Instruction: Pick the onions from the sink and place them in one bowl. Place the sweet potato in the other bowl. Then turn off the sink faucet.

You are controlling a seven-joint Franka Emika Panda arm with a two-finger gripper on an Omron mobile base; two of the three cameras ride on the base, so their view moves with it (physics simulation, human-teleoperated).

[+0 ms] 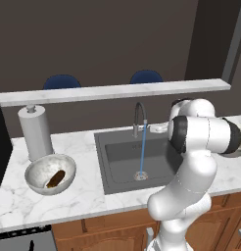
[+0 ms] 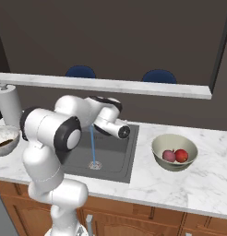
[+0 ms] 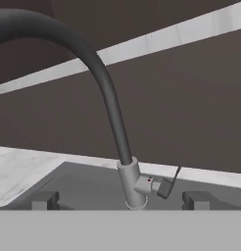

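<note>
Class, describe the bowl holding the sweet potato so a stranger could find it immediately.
Start at the sink in the marble counter. Left of it, before the paper towel roll, sits the silvery mottled bowl. Unlike the olive-beige bowl holding onions, it contains one brown sweet potato.

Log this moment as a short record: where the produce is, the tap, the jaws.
onions: both in the olive-beige bowl
sweet potato: in the grey mottled bowl
sink: no produce visible in it
faucet: water running to the drain
side lever: untouched
gripper: jaws open, facing the faucet base
</note>
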